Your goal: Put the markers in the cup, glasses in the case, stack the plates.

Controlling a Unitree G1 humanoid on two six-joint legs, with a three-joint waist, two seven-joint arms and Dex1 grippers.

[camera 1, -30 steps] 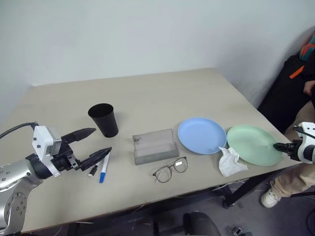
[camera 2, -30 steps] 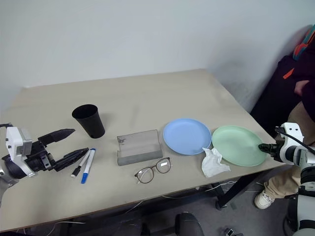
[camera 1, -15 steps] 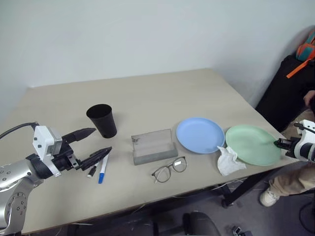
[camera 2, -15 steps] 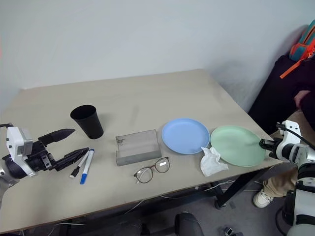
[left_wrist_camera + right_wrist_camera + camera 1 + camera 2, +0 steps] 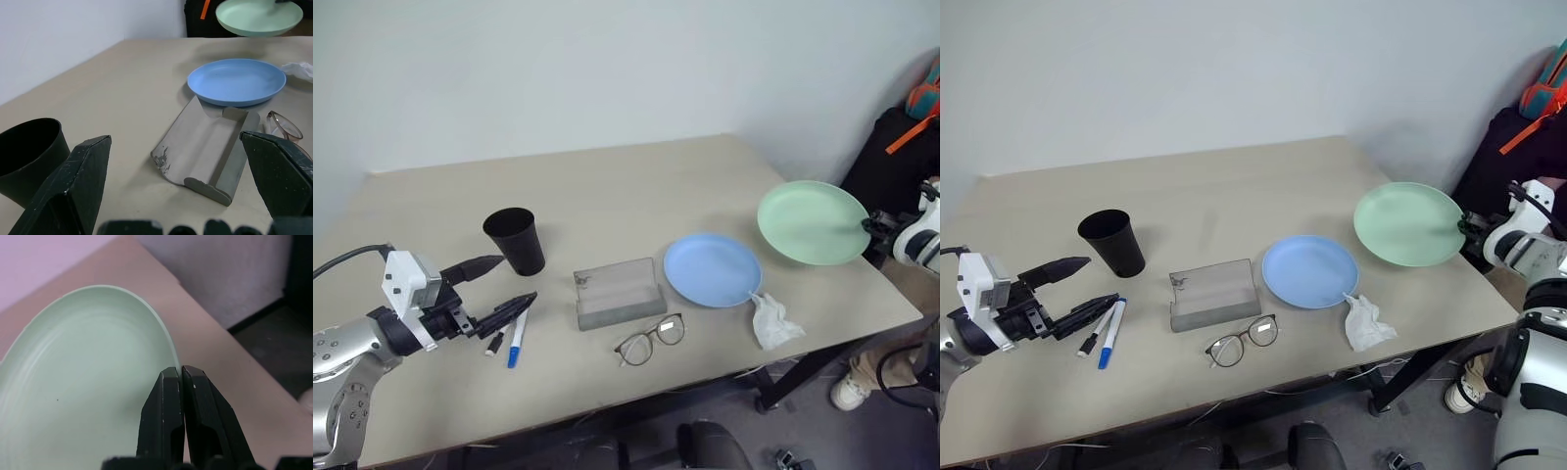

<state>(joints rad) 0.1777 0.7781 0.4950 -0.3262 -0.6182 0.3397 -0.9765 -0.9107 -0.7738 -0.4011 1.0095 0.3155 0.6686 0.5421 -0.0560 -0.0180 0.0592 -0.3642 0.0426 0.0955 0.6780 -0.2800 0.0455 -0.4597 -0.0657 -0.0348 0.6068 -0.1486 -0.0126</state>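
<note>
Since a second ago we find the mint green plate (image 5: pixel 813 222) lifted off the table (image 5: pixel 636 186), where it lay at the right edge beside the tissue (image 5: pixel 773 321); it now hangs tilted in the air, above and beyond the light blue plate (image 5: pixel 713 269). The other things lie as they did.

Nearest us, left side: left gripper (image 5: pixel 499 287), fingers spread wide, holding nothing, hovering just above the markers (image 5: pixel 509 335), which lie side by side on the table. Slim, light, likely to roll; we would pinch each mid-barrel.

Glasses (image 5: pixel 652 338): near the front edge, just before the case (image 5: pixel 619 292). Thin wire, fragile; we judge the bridge the safest hold, with little room to the edge.

Case: lid open, between cup and blue plate. Stiff, light.

Cup (image 5: pixel 515 239): upright, just beyond the markers. Light, easily tipped.

Light blue plate: flat on the table, tissue touching its near right rim.

Farthest, right side: right gripper (image 5: pixel 177 382), fingers pressed together on the green plate's rim. Stiff, smooth plastic held at one edge point; we judge it may swing or slip. Open table lies beyond and left of the blue plate.
</note>
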